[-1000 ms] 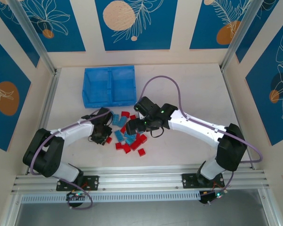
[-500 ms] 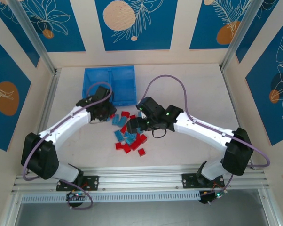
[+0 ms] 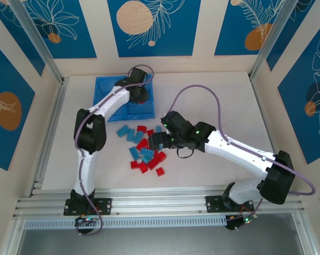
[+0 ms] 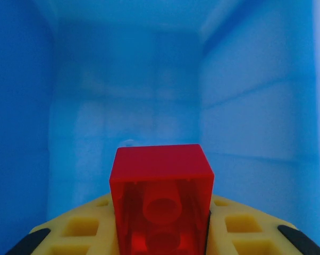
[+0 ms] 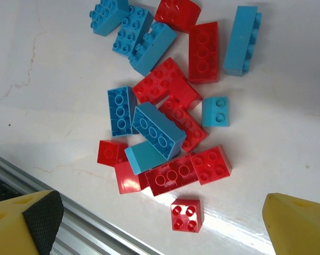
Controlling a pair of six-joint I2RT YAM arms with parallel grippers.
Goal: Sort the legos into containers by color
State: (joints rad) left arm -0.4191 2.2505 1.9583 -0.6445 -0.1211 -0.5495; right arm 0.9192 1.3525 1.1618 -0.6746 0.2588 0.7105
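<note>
**Red lego reaches the bin.** My left tool (image 3: 141, 95) is hanging over the blue bin (image 3: 108, 103) in the upper left of the overhead frame. It is pinching its jaws almost shut on one red lego (image 4: 161, 196). A second ago this tool was working down at the pile in the middle of the frame, and it is now arriving from that swing.

In the left wrist view the lego is sitting square between my yellow fingers (image 4: 240, 226), with blue compartment walls rising on both sides. From overhead I am reading this as the right-hand compartment (image 3: 142, 112), just past the middle divider. I can see no other legos lying inside.

My right tool (image 3: 157, 141) is standing spread wide and gripping nothing. It is hovering over the loose legos (image 5: 165, 122), red and light blue mixed together on the white tabletop (image 3: 218, 101) and close in front of the bin.

I am judging the carry for this piece as good as finished, with only the release remaining. Most of the sorting is still waiting in the pile.
</note>
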